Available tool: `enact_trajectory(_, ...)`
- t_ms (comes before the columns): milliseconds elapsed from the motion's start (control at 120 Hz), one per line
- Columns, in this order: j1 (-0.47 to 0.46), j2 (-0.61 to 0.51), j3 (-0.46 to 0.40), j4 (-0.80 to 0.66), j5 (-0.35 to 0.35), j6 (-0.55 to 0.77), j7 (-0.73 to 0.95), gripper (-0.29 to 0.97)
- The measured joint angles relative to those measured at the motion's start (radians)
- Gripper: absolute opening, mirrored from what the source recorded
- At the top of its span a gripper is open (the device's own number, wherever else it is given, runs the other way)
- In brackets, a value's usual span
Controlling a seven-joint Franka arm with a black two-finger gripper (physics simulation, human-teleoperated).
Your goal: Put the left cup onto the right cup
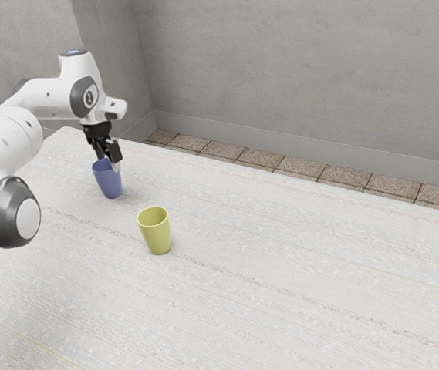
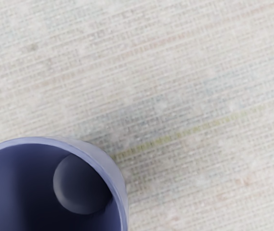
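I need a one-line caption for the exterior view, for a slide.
The tool at the rim of the blue cup, with the yellow-green cup upright nearby on the table.

Table (image 1: 304,270): pale, whitish top with fine streaks, taking up the middle and lower frame of the exterior view. Close up in the wrist view it has a woven grain with faint coloured flecks.
Floor tiles (image 1: 335,174): a strip of brownish square tiles along the table's far edge, running from upper middle down to the right edge.
Skirting (image 1: 319,148): a light grey band just above the tiles.
Back wall (image 1: 304,62): plain mottled grey, upper right.
Side wall (image 1: 11,38): the same grey, upper left, meeting the back wall at a corner.
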Motion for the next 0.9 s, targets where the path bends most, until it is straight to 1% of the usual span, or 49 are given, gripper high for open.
enact_trajectory(542,0.0,0.018,-0.002,-0.019,-0.005,0.018,0.006,0.67)
enact_trajectory(642,0.0,0.019,-0.003,-0.019,-0.006,0.02,0.007,0.63)
enact_trajectory(900,0.0,0.025,-0.002,-0.019,-0.006,0.03,0.008,0.49)
